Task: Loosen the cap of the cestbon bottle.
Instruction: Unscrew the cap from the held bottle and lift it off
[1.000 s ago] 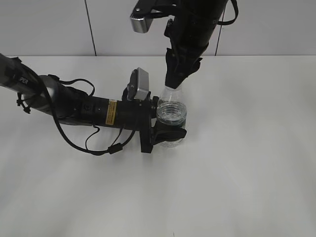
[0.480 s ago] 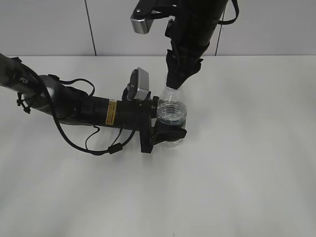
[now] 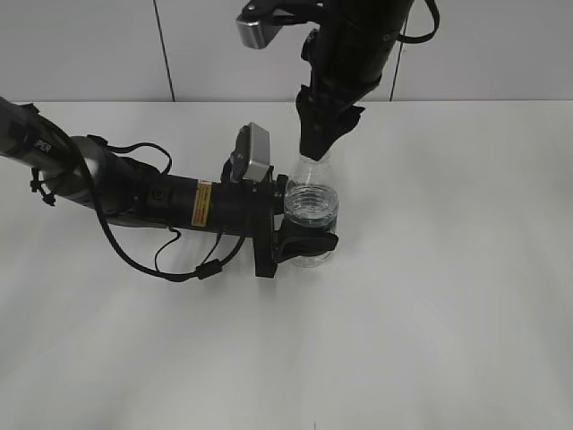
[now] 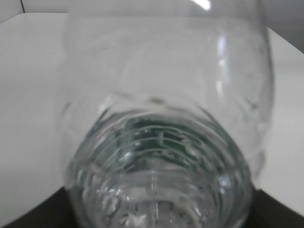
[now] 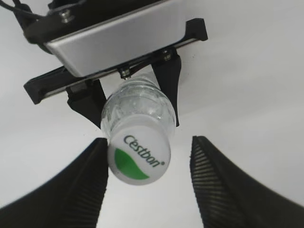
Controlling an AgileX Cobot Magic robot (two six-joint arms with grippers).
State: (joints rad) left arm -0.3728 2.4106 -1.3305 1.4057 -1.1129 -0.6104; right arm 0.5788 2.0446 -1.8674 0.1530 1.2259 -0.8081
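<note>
**Right wrist view: claw fingers stand apart around the bottle cap**

Right wrist view looks straight down on the cap [image 5: 138, 159], white with a green leaf mark and the printed brand name. The right claw [image 5: 148, 178] is parted: its two ribbed fingers [image 5: 216, 183] flank the cap, the one on the picture's left just beside or touching the cap's edge, the other clearly apart from it. It has hold of nothing.

Below the cap, the cestbon bottle [image 3: 311, 210] stands upright on the white table [image 3: 448, 296]. The left claw [image 3: 309, 235] reaches in from the left of the bottle and closes on its lower body, one dark finger on each side, as the right wrist view shows beneath the cap. In the left wrist view the clear ribbed bottle fills the picture, a dark green tint showing through the plastic.

In the exterior view the right arm [image 3: 354, 45] comes down from above the bottle, its claw at the neck, hiding the cap.
</note>
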